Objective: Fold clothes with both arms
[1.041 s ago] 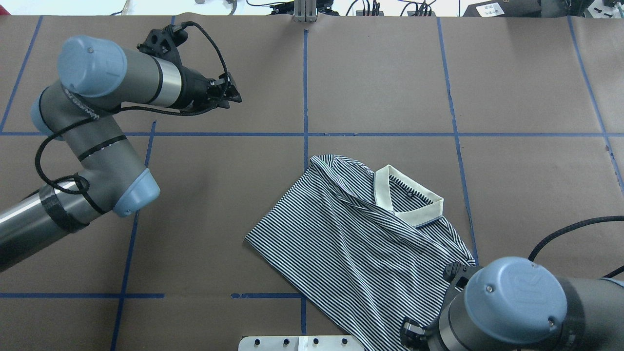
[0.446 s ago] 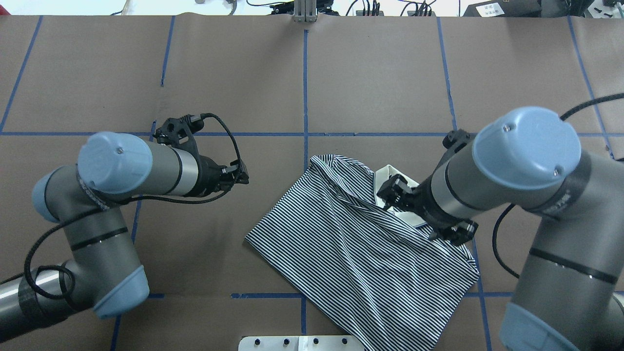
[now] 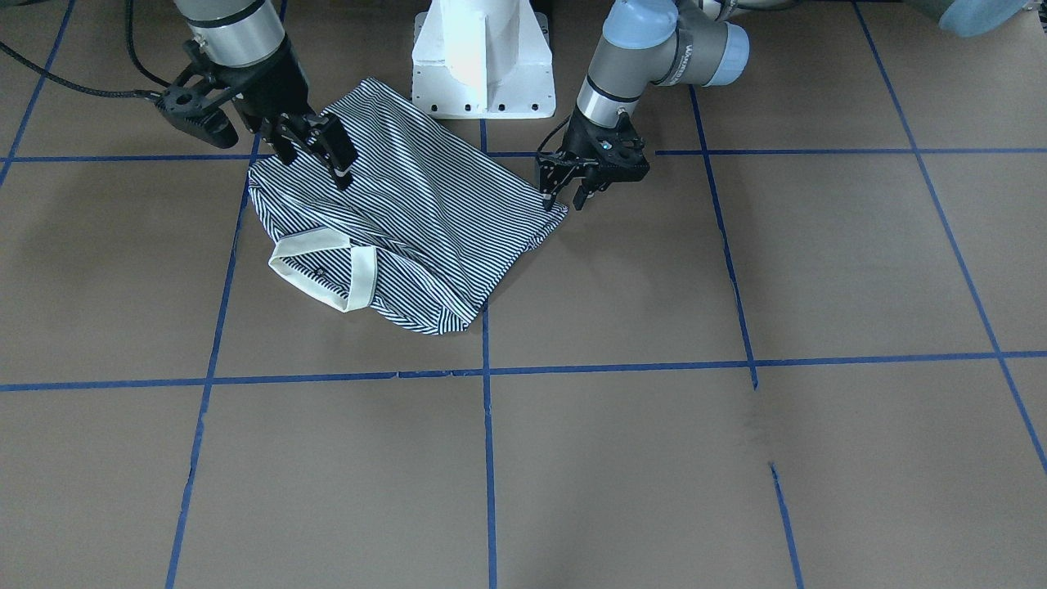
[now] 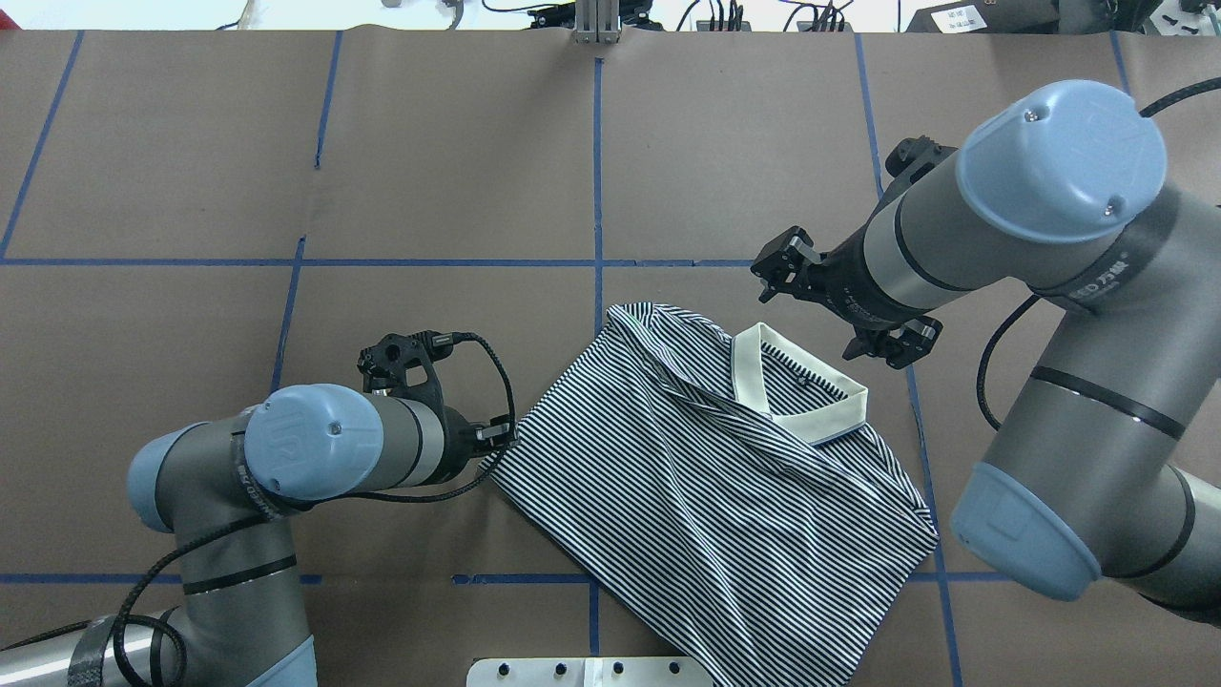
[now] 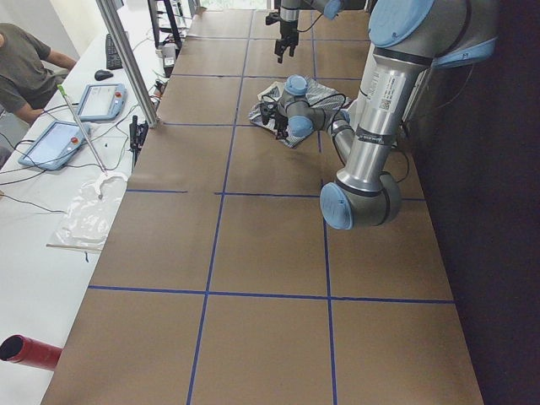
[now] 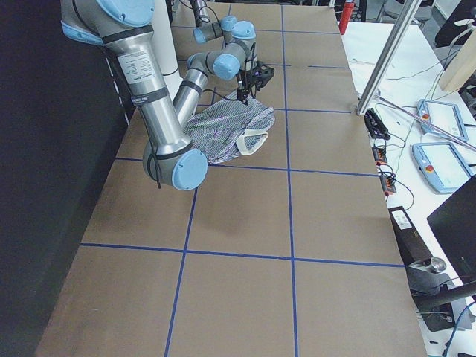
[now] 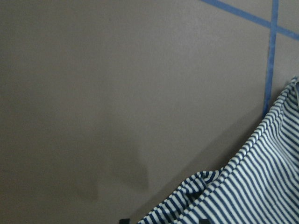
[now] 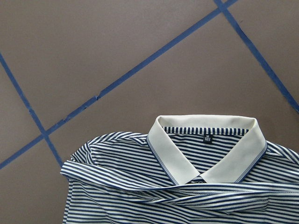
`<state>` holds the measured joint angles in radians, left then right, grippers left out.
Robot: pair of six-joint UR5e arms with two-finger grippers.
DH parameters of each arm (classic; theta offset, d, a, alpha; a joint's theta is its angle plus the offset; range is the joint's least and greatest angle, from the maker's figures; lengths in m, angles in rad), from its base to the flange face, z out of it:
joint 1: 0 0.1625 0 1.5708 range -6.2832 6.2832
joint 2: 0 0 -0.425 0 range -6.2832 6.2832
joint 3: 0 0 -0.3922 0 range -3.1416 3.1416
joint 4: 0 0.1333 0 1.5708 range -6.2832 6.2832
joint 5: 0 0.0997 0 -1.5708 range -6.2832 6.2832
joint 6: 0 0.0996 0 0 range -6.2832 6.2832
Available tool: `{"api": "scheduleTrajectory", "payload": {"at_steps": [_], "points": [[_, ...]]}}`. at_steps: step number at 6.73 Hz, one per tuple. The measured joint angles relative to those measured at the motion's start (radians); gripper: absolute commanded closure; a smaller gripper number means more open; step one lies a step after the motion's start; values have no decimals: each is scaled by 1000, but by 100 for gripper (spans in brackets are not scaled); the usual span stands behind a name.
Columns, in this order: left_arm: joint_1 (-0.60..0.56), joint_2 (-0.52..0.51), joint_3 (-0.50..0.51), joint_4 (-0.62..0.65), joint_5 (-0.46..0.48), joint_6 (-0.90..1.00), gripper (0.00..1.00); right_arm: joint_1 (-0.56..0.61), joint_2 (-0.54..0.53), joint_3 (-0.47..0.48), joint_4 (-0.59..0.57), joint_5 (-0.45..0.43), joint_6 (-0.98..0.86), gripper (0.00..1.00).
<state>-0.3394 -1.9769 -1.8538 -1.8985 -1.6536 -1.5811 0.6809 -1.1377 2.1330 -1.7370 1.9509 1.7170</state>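
The striped polo shirt (image 4: pixel 706 496) lies partly folded on the brown table, its cream collar (image 4: pixel 801 401) toward the far right. It also shows in the front view (image 3: pixel 425 204). My left gripper (image 4: pixel 498 441) is low at the shirt's left corner, open, with the corner's edge (image 7: pixel 261 186) between its fingertips; in the front view (image 3: pixel 563 196) its fingers stand apart. My right gripper (image 3: pixel 315 164) is open and empty, held in the air. Overhead it (image 4: pixel 838 303) is just beyond the collar, and its wrist view looks down on the collar (image 8: pixel 205 140).
The white pedestal base (image 3: pixel 483 57) stands at the table's robot side, close to the shirt's hem. Blue tape lines (image 4: pixel 598 191) grid the table. An operators' desk with tablets (image 5: pixel 84 101) and a seated person (image 5: pixel 21 67) lie beyond the far edge.
My left gripper has come down from the far left to the shirt's left corner. My right arm has swung from the near right, across the collar, to just beyond it.
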Motion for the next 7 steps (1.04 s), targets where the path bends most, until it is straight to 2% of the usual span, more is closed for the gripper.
{"api": "scheduleTrajectory", "payload": {"at_steps": [3, 5, 6, 7], "points": [[22, -14, 11, 45, 7, 1, 43, 11, 2, -27, 8, -1, -4, 0], [28, -16, 21, 47, 8, 1, 65, 12, 1, -29, 8, 0, -3, 0], [29, -17, 24, 48, 8, 1, 80, 13, 0, -29, 8, 2, -3, 0], [29, -18, 27, 48, 10, 1, 88, 13, 0, -29, 8, 5, -2, 0]]}}
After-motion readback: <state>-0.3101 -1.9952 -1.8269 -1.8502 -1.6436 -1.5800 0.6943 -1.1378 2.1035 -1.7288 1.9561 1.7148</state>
